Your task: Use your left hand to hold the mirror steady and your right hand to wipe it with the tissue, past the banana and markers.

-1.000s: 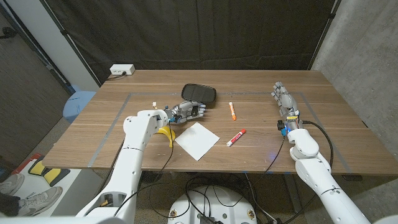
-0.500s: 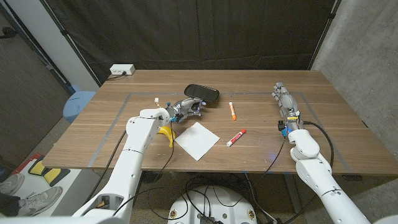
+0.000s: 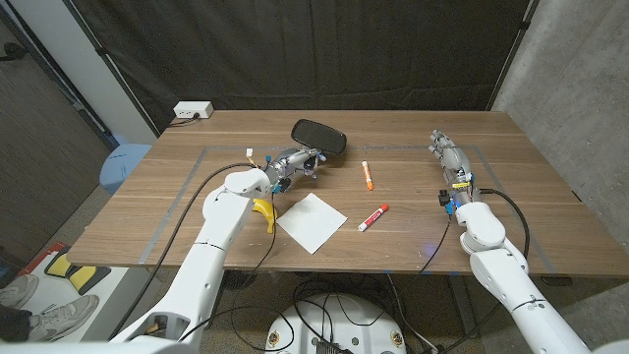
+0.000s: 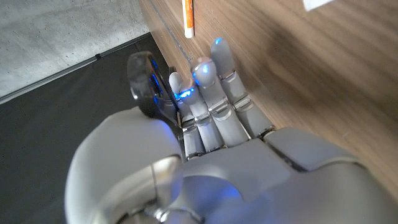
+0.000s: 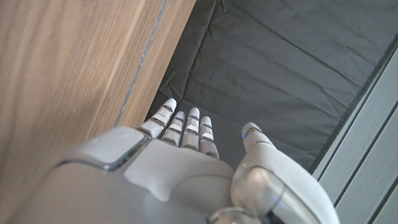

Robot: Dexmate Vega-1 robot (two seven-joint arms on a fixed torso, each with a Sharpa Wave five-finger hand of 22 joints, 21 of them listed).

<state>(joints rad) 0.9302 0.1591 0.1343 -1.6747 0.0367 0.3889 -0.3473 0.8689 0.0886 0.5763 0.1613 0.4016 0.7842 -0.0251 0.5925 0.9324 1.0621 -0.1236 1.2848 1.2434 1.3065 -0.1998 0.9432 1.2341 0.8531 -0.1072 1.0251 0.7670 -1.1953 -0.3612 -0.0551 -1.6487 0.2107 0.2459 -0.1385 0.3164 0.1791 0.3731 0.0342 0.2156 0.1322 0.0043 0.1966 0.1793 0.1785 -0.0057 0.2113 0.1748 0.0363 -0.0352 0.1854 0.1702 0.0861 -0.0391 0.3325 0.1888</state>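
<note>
The black oval mirror [image 3: 320, 135] is held tilted above the back middle of the table; my left hand [image 3: 293, 162] grips its near-left end. In the left wrist view the dark mirror [image 4: 145, 84] sits beside my fingers [image 4: 214, 81]. A white tissue [image 3: 311, 221] lies flat near the front middle, with a yellow banana [image 3: 262, 212] just left of it. An orange marker [image 3: 366, 175] and a red marker [image 3: 373, 217] lie right of the tissue. My right hand [image 3: 447, 152] waits at the right side, fingers straight and apart, holding nothing.
A white power strip [image 3: 194, 110] sits at the table's back left corner. Grey tape lines [image 3: 187, 192] frame the work area. A black curtain hangs behind the table. In the right wrist view my right hand [image 5: 186, 162] is above the table, short of its back edge [image 5: 146, 59].
My left hand has lifted and tilted the mirror above the table, shifting it slightly back. The right hand, tissue, banana and markers have not moved.
</note>
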